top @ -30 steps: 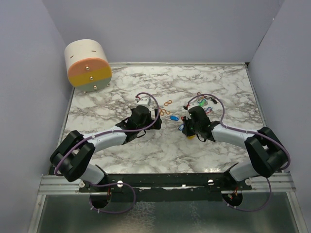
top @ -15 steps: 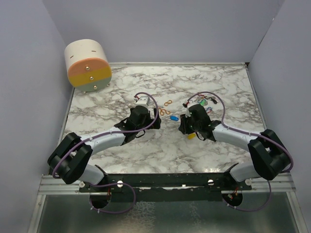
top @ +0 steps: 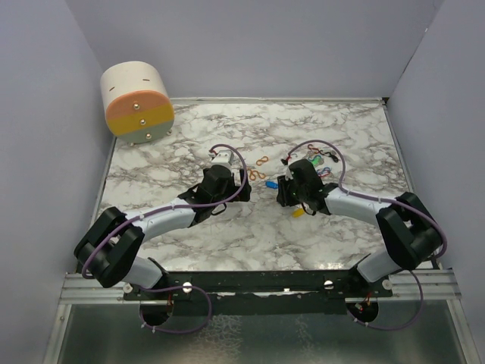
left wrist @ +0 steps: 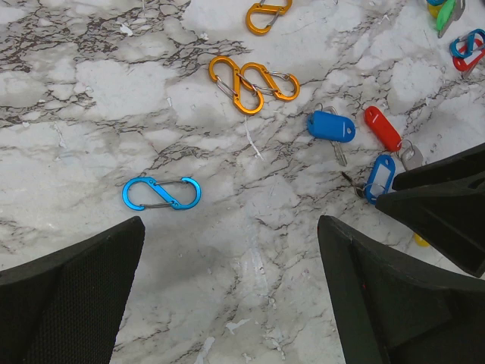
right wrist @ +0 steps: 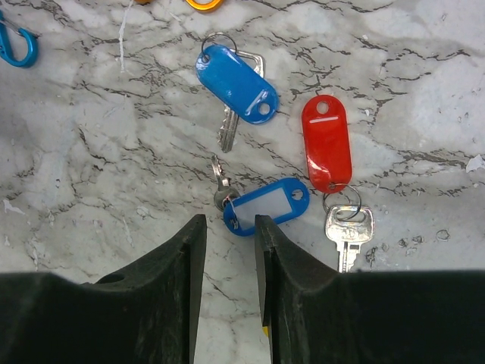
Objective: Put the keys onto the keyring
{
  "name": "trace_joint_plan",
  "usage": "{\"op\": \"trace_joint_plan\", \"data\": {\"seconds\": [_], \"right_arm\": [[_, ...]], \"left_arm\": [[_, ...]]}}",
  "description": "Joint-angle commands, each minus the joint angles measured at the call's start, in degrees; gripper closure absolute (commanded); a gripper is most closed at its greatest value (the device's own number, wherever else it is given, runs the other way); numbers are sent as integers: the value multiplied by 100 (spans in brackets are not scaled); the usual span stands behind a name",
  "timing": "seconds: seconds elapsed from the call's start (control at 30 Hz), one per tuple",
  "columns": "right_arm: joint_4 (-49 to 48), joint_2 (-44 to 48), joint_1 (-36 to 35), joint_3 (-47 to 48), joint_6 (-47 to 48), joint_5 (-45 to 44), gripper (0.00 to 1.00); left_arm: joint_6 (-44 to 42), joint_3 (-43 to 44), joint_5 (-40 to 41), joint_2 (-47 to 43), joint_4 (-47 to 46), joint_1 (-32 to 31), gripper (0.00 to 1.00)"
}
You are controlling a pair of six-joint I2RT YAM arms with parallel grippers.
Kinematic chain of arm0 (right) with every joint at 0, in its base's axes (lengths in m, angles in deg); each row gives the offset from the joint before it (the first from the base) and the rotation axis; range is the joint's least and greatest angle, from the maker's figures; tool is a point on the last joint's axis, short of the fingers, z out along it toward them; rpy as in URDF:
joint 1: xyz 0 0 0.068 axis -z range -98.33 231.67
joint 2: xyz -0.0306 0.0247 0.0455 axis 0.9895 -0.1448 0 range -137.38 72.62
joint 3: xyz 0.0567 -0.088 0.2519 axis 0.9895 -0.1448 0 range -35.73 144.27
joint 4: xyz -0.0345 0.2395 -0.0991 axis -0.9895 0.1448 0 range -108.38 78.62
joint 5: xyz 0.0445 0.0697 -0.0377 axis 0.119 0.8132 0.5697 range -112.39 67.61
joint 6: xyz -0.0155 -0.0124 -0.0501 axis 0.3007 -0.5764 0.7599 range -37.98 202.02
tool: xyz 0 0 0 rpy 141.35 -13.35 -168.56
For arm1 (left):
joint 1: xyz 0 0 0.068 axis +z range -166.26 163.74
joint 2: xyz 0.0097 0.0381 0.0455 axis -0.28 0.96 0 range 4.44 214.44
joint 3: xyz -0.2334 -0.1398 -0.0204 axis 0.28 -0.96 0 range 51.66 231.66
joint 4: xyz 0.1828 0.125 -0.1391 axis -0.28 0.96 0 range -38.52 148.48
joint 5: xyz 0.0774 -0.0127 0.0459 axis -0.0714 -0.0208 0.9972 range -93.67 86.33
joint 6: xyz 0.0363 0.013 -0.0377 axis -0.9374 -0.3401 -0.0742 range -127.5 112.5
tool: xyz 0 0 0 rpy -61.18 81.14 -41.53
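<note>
Keys point(top: 270, 184) lie near the middle of the table point(top: 174, 144), a little toward its far edge; from the top view they are only coloured specks. Right wrist view resolves three. Blue-tagged key point(right wrist: 236, 83) is farthest out. Red-tagged key point(right wrist: 327, 150) is to its right, silver blade close by the finger. Window-tagged key point(right wrist: 267, 206) is nearest, a blue frame round a plain white insert, no writing legible. Right gripper point(right wrist: 229, 221): fingers a narrow gap apart, marble showing between them. The window tag's near end sits at the mouth of that gap; contact cannot be told. Left wrist view takes the same three tags from the other side, the right gripper's black fingers just beside them. It also shows whole what the right wrist view cuts at its frame edge: blue S-clip point(left wrist: 161, 193) alone on the marble, two overlapping orange S-clips point(left wrist: 254, 76), a third orange clip point(left wrist: 267, 14) farther out. Left gripper point(left wrist: 231, 224): fingers spread wide, only marble between them, well apart from the keys. Only the top view carries the round pastel box point(top: 136, 102) at the far left corner; it also shows a green tag point(top: 314, 162) beyond the right arm, and a yellow piece point(top: 299, 213) beside that arm's wrist.
</note>
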Motion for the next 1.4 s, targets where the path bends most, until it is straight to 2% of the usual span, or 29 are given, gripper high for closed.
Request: {"op": "trace_joint_plan", "data": {"seconds": [0.0,0.1,0.43,0.83,0.93,1.37], "right_arm": [[-152,-143,-50,156,16,-120,69],[-176,-196,-50,172,10,-103,71],[-221,-230,-50,181,6,-111,90],[-258,-350,-50,200,14,-67,89],[-279,-316,-50,178,-10,-105,98],[-523,713,-51,-272,74,-146,99]], "left_arm": [[-105,-60,95,-176,-71,21,1],[-108,-69,99,-170,-73,30,1],[-129,-69,90,-158,-73,53,1],[-140,-95,99,-193,-52,76,1],[-142,-111,116,-218,-43,87,1],[-17,3,743,105,379,116,1]]}}
